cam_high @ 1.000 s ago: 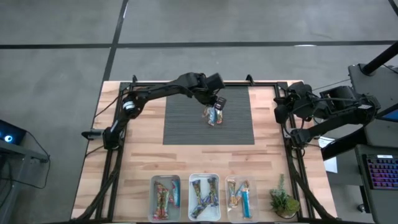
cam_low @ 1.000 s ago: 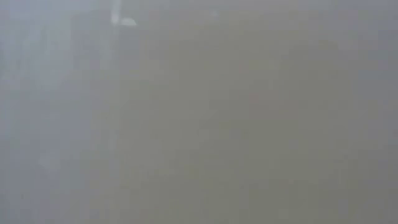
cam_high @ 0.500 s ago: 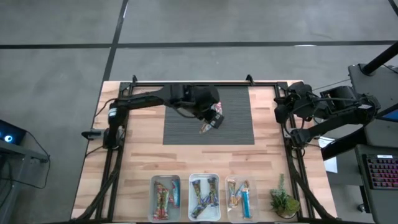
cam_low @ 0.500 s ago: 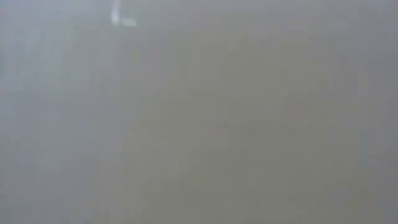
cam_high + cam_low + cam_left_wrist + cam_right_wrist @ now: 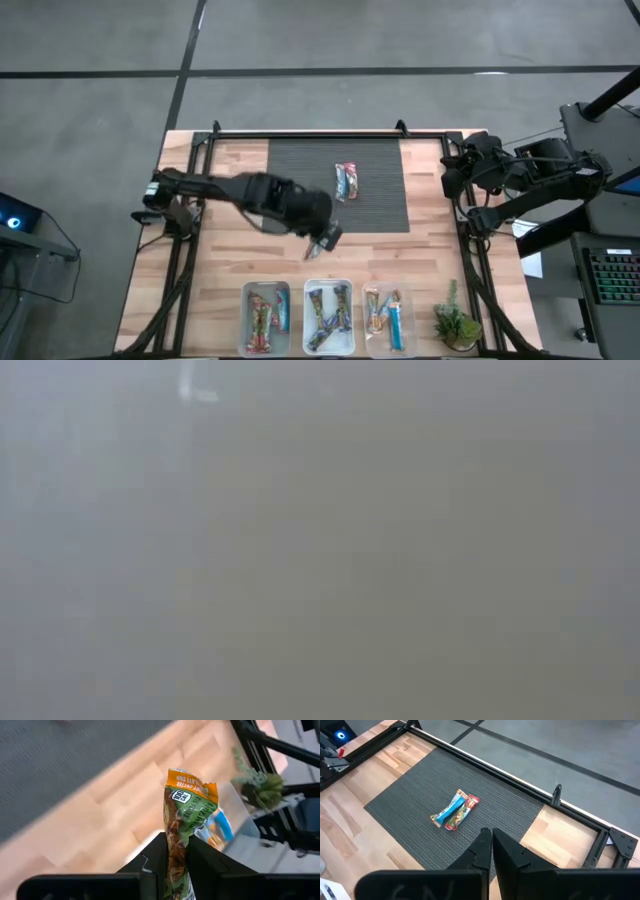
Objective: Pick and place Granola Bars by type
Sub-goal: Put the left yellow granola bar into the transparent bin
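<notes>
A robotics lab: framed wooden table (image 5: 220, 250) on grey concrete floor (image 5: 100, 60), keyboard (image 5: 612, 275) alongside.

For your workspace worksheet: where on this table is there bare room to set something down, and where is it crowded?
Free: most of the dark mat around the two bars, and the wood between the mat and the three bins. Crowded: the bins, the plant beside them, and where the left tool carries a bar.
</notes>
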Controlling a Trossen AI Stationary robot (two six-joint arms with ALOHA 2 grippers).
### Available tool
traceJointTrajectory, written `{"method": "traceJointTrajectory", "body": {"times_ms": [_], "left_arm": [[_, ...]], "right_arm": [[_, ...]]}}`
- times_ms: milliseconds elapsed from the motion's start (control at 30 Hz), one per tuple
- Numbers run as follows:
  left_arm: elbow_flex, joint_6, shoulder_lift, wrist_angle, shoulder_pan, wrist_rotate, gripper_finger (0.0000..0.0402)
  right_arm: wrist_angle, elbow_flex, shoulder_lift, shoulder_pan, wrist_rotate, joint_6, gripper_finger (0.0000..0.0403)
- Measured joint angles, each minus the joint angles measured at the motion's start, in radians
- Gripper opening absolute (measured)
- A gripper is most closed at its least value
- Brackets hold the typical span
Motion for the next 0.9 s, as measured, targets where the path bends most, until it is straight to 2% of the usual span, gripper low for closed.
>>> {"method": "traceJointTrajectory", "body": {"times_ms": [167,300,633,900], "left_arm": [[-0.102,-0.150,-0.007,0.136,-0.076,-0.003,0.0051],[-0.178,-0.213,-0.009,0.311,-0.112,-0.011,0.0051],[-0.386,-0.218,-0.009,0.857,-0.163,-0.014,0.0051],[-0.567,-0.253,-0.004,1.295,-0.222,-0.149,0.0051]], "right_arm": [[0.000,0.000,0.001,0.000,-0.018,-0.004,0.0008],[0.000,0.000,0.002,0.000,-0.032,-0.005,0.0008],[0.000,0.000,0.002,0.000,-0.057,0.033,0.0008],[0.000,0.000,0.002,0.000,-0.092,0.056,0.0008]]}}
